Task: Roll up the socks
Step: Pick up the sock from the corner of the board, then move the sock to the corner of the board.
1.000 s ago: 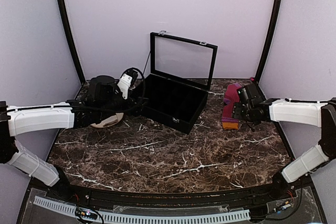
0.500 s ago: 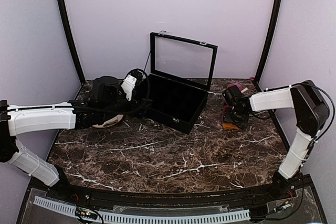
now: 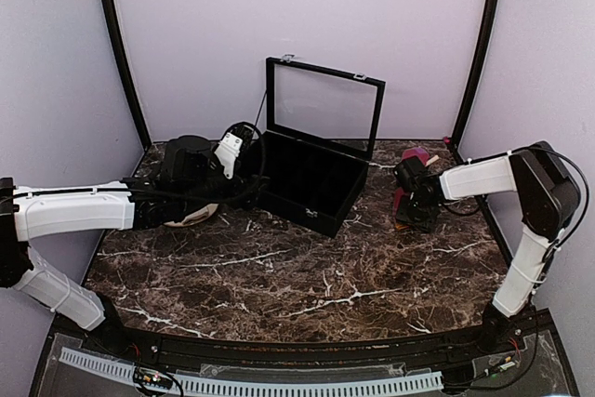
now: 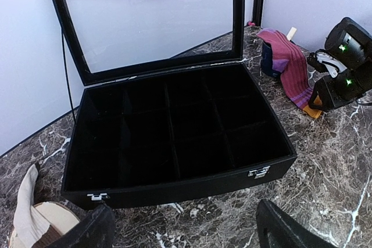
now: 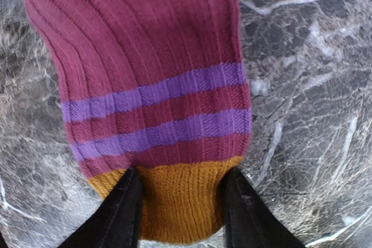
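- My right gripper [image 5: 181,198] pinches the orange end of the one magenta sock [image 5: 151,56], which lies on the marble table [image 5: 302,85] right of the single black case [image 4: 174,137].
- My left gripper [image 4: 183,219] hangs spread wide, holding nothing.
- The one cream sock [image 4: 26,213] drapes over the one plate [image 4: 58,216], left of the case; two socks in all.

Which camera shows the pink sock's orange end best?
Right wrist: the pink sock fills the frame, its orange end between the jaws. Left wrist shows it small and far off, orange end mostly hidden; top view hides most behind the right gripper.
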Controlling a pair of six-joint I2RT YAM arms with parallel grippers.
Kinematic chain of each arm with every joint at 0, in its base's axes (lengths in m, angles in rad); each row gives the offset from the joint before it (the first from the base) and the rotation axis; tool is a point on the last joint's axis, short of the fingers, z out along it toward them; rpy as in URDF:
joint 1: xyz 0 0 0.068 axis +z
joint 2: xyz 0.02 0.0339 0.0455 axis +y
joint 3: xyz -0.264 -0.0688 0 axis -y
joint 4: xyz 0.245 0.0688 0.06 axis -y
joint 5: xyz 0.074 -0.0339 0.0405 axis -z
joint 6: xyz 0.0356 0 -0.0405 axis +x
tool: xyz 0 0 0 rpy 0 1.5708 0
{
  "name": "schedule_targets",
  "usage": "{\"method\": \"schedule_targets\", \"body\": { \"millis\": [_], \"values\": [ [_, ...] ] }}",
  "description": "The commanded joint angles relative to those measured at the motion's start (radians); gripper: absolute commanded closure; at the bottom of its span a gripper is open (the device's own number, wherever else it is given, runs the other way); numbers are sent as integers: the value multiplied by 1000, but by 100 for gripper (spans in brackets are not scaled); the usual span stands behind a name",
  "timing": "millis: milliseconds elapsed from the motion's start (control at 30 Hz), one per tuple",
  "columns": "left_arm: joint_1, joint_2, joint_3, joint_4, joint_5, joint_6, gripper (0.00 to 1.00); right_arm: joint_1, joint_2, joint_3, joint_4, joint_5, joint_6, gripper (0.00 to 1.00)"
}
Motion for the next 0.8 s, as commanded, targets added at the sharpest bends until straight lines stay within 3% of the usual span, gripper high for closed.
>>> {"method": "schedule_targets", "body": {
  "millis": [0,67,167,233,767],
  "values": [
    [-6,-26,25,5,-19,13,14,7,-12,-64,-7,-55,22,63],
    [-7,-27,23,5,-22,11,14,6,-18,-81,0,-64,25,71],
    [-7,-34,19,4,-27,9,14,7,-26,-96,9,-89,25,92],
    [-7,-42,18,6,-30,10,14,9,-38,-97,10,-106,18,99],
    [-7,-59,28,44,-77,6,14,158,-240,17,-188,-21,-112,100]
  ]
}}
